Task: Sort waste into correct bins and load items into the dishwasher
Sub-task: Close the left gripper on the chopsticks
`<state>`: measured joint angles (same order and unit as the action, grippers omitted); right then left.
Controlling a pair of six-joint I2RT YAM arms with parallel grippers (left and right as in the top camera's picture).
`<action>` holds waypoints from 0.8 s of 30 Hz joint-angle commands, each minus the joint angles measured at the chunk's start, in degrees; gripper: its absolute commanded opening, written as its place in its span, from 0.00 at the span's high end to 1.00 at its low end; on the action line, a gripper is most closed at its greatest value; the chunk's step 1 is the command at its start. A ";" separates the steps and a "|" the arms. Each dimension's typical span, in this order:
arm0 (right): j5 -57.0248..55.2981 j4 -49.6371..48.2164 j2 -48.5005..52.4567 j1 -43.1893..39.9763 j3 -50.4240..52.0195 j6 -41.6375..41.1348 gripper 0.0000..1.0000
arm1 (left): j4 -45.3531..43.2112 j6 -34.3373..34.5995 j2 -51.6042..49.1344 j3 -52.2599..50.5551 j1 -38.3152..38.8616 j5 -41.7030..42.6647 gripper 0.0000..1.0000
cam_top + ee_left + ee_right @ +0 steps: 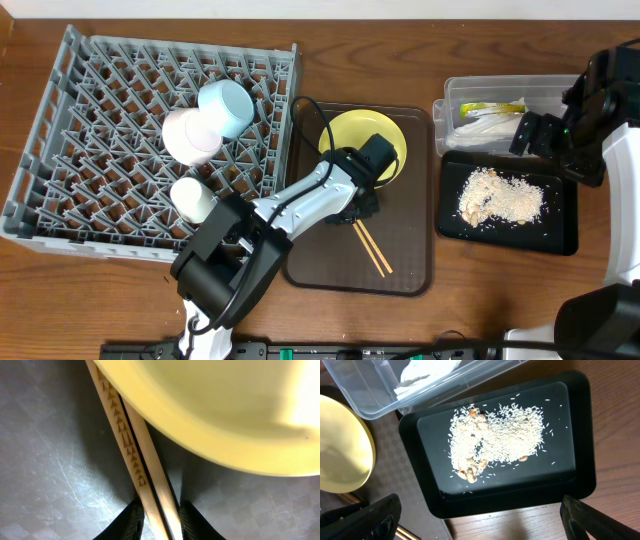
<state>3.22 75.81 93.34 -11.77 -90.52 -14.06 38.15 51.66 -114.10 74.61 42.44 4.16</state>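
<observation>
The rack (110, 130) is loaded with a blue bowl (228, 105), a white bowl (190, 136) and one cup (192, 200). On the brown tray (405, 230) one plate (385, 135) is set; two chopsticks (375, 250) at its 6 o'clock are between the left tool's open fingers. Wrapper (492, 107) and paper (490, 128) are kept in the tub (445, 105), scraps (500, 197) in the black tray (560, 225), on a table (400, 50). The right tool (480, 510) is spread wide, empty.

Our brown wooden table (480, 290) bears a grey plastic rack (120, 100), dark brown tray (410, 260), clear plastic tub (500, 82) and shallow black tray (505, 240).
</observation>
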 commanded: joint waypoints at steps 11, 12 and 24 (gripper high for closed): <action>0.24 0.07 -0.98 0.22 -0.52 -0.46 0.01 | 0.48 -0.50 -1.31 -2.19 1.40 -3.15 0.69; 0.24 0.07 -0.98 0.22 -0.52 -0.46 0.01 | 0.50 -0.50 -1.31 -2.19 1.42 -3.13 0.72; 0.24 0.11 -0.98 0.22 -0.55 -0.46 0.01 | 0.74 -2.45 -0.92 -1.95 -0.79 -3.78 0.81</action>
<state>3.22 75.81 93.34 -11.77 -90.52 -14.06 38.63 51.16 -114.02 74.37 43.31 1.10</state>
